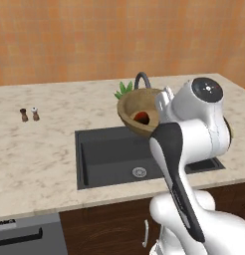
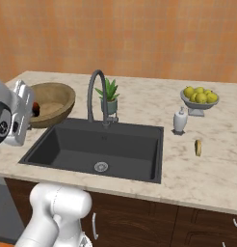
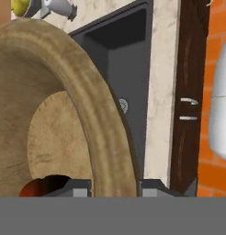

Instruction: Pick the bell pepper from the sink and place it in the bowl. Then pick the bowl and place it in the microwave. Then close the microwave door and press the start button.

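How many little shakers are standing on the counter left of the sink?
2: a dark shaker and a light shaker, side by side on the counter, well left of the sink.

Matt wooden bowl (image 3: 64, 114) (grained), speckled marble-look counter (image 2: 188, 169)

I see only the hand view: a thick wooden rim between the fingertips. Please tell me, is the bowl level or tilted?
Observer: Tilted. In the left base view the bowl leans, with its opening turned toward the camera.
Operator: Is the pepper inside it?
Observer: Yes. The pepper lies in the lower part of the bowl, well inside the rim.
Operator: What stands close to the bowl?
Observer: In the right base view the faucet and a small plant stand to the right of the bowl, apart from it.
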